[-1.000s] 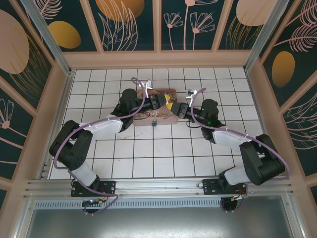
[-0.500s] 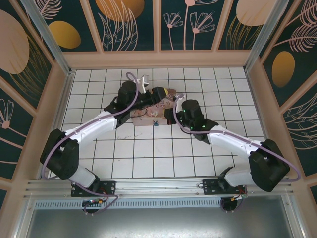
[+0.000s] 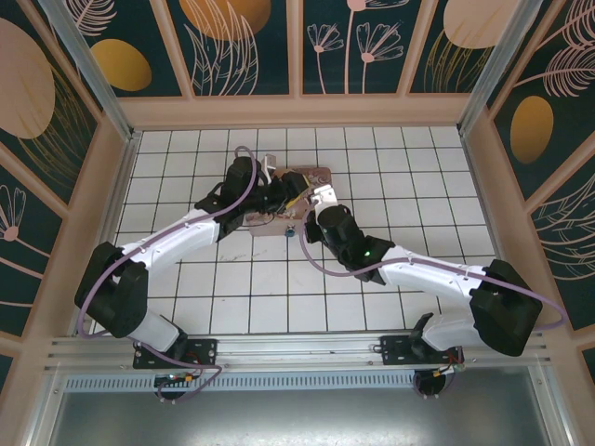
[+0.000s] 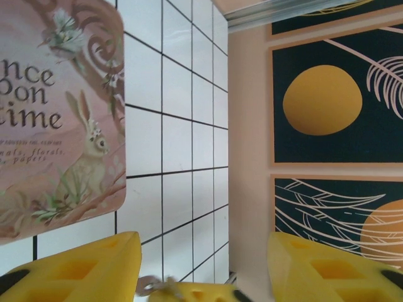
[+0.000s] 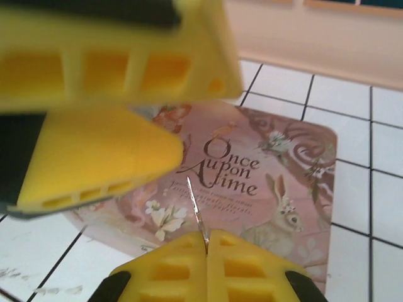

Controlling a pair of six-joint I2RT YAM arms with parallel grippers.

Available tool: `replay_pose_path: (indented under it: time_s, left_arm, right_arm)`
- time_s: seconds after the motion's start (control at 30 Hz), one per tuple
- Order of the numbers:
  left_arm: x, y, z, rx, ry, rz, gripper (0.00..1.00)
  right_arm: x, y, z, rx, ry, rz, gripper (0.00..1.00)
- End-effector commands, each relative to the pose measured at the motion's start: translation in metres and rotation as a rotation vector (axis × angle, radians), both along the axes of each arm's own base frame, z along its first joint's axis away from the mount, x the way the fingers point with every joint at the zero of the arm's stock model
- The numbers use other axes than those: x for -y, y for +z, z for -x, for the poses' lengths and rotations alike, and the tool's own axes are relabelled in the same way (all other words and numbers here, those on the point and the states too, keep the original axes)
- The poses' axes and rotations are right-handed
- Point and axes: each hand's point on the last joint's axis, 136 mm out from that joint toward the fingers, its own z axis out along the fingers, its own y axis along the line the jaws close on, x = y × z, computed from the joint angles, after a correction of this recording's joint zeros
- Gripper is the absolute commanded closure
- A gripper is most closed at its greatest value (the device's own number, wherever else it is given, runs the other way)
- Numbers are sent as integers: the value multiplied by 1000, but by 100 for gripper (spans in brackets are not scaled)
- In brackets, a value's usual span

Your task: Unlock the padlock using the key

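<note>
Right gripper (image 5: pixel 206 239), its yellow fingers pressed together, pinches the thin silvery metal key (image 5: pixel 197 212). The key's blade juts from between the tips over the lid of the pink illustrated tin box (image 5: pixel 271 170), lettered "Once Upon A Time". Left gripper (image 4: pixel 203 248) stands with its yellow jaws apart and nothing gripped between them, beside the tin's rounded corner above the white tiled table (image 4: pixel 176 189). The tip of the other arm's yellow finger shows low between its jaws. From the overhead camera, both arms meet over the tin near the middle of the tiles. The tiny blue-bodied padlock (image 3: pixel 295 232) sits at the tin's near edge, close by the right arm's wrist, too small to tell how its shackle stands.
</note>
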Motion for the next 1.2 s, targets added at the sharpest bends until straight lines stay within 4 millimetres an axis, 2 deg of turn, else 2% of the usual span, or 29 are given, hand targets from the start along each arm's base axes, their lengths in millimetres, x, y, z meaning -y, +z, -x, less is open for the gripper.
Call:
replay_pose_path:
  time_s: [0.0,0.6,1.17]
  left_arm:
    - [-3,-3,7,-52,16,22,45]
    - [3,-11,0,-75,35,66,46]
    - [5,-20,-1,-76,31,65,72]
  right_arm:
    - [7,31,-4,112,-55,-25,100]
    - [-14,24,-5,101,-8,-11,100]
    - [-25,24,-7,109,2,5,100]
